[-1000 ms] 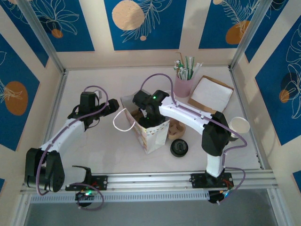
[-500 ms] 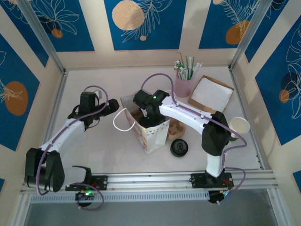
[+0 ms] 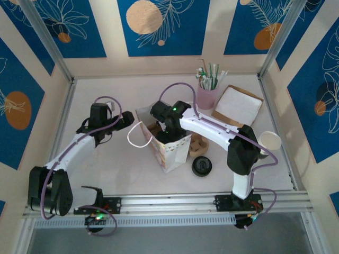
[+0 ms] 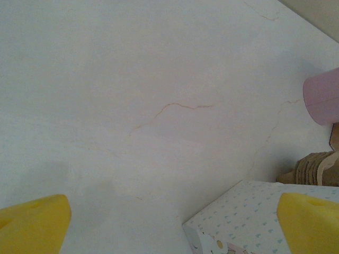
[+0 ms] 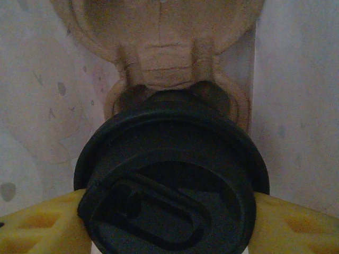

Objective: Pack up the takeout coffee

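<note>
Coffee [image 5: 172, 174] sits clasped in my right gripper [image 5: 167, 225], down inside the bag [image 3: 172, 151] above its cardboard carrier [image 5: 159, 53], not yet released; my left gripper [image 4: 169, 219] gapes empty.

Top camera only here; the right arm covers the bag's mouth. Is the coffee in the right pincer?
Observer: Yes. The right pincer grips the coffee cup, seen from its lidded top by the wrist camera.
Operator: What's beyond it?
Observer: A brown pulp cup holder, between the walls of the bag.
Operator: Left pincer?
Observer: Open, empty, over bare table beside the bag's corner.
</note>
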### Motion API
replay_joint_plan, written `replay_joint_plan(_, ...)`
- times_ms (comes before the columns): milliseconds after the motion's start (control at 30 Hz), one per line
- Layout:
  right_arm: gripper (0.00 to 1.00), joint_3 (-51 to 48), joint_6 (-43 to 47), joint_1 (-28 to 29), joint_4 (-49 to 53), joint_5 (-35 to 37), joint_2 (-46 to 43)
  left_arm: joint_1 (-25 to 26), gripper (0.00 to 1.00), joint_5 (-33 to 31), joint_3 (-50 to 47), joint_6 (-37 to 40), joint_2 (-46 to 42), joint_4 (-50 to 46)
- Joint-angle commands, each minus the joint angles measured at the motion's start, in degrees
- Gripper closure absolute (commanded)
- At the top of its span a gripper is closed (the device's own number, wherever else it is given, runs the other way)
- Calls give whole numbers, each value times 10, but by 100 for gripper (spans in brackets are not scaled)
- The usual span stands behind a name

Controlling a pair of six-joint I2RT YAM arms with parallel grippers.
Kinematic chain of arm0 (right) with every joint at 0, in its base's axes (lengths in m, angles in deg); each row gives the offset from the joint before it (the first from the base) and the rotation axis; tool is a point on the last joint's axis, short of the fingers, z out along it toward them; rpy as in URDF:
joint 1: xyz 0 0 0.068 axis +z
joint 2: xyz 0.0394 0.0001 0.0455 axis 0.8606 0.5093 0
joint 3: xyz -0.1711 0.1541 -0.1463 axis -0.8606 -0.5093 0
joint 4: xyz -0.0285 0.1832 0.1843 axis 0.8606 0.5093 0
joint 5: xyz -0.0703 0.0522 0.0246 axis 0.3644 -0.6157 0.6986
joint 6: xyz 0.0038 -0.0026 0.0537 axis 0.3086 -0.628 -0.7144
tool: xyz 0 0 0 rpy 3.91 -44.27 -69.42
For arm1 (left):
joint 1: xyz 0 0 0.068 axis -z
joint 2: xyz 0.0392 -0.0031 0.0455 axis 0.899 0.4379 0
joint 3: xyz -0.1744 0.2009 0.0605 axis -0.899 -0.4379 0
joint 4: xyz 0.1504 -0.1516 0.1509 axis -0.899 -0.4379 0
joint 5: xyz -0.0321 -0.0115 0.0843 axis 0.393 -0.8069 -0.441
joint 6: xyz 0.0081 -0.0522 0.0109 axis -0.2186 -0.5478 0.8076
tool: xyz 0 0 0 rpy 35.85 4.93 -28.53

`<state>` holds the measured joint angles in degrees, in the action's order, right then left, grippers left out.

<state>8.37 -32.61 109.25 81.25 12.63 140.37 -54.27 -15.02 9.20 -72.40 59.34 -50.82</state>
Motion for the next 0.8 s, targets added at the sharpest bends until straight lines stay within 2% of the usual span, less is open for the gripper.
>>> replay_joint_plan(0,46,-44,9,-3,-1,-6,60,-5,0,0,8,14,4,-2)
replay_joint_plan(767,46,-57,7,-3,-10,-4,85,-5,0,0,0,10,9,7)
